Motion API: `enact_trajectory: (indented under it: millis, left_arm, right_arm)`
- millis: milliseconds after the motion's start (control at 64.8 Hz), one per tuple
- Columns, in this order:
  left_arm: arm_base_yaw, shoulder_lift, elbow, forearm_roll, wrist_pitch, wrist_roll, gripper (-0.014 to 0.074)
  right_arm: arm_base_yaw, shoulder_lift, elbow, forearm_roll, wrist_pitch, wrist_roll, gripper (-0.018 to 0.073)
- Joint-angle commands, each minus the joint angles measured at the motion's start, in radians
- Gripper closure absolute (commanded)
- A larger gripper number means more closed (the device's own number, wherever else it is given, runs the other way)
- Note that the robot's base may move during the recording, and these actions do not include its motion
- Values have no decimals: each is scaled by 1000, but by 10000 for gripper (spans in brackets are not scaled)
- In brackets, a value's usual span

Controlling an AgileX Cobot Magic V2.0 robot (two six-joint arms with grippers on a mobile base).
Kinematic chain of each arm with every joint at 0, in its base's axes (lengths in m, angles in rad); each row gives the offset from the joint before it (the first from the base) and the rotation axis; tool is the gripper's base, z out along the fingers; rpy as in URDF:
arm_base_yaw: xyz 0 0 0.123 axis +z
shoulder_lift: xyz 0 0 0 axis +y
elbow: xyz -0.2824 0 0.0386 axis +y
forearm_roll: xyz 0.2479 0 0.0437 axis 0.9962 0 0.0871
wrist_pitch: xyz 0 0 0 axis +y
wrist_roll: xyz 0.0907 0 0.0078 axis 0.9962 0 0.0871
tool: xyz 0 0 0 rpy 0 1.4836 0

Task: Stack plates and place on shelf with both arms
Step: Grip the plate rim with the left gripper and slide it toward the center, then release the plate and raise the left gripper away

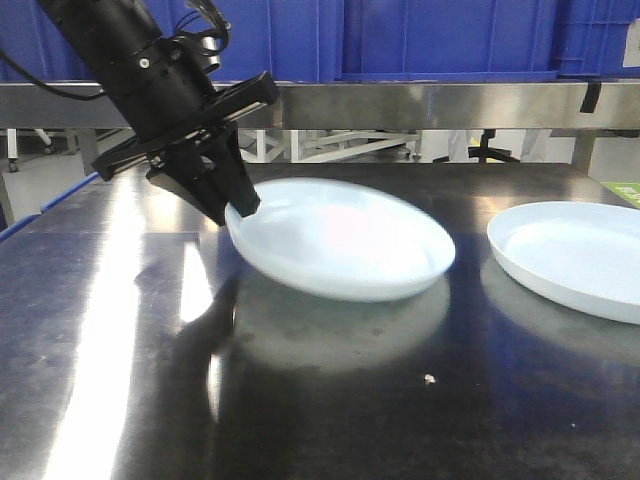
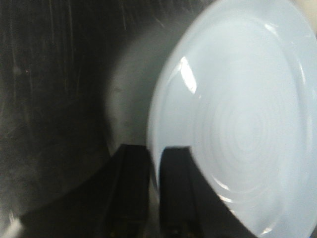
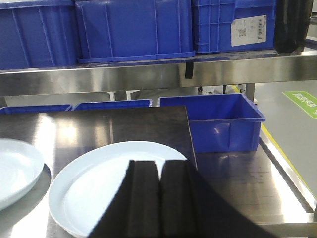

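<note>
My left gripper is shut on the left rim of a white plate and holds it tilted, its left side lifted off the steel tabletop. In the left wrist view, my left gripper has one finger on each side of that plate's rim. The second white plate lies flat at the right. My right gripper is shut and empty, over the near side of that second plate. The held plate shows at the left edge of the right wrist view. The steel shelf rail runs along the back.
Several blue crates stand on the shelf. An open blue crate sits on the table's back right part. A small white speck lies on the tabletop. The table's right edge is close to the second plate.
</note>
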Motion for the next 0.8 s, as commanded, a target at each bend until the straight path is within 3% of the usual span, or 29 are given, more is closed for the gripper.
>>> enact_trajectory:
  millis: [0, 77, 216, 401, 540, 586, 787]
  left_arm:
    - [-8, -54, -31, -19, 22, -11, 294]
    - [-8, -54, -31, -3, 53, -11, 253]
    - [-19, -87, -31, 68, 81, -11, 261]
    - [-26, -186, -20, 148, 24, -11, 348]
    - [-29, -283, 56, 198, -144, -11, 474]
    - [-36, -333, 108, 248, -228, -11, 519]
    - [-57, -533, 409, 372, -558, -11, 514]
  right_arm:
    - [-2, -19, 2, -10, -89, -3, 503]
    - [-2, -19, 2, -10, -89, -3, 503]
    - [-2, -19, 2, -10, -89, -3, 503]
    - [-2, -19, 2, -10, -89, -3, 503]
    - [-2, -19, 2, -10, -89, -3, 503]
    - [-2, -19, 2, -10, -89, -3, 503]
    - [-2, -19, 2, -10, -89, -3, 503]
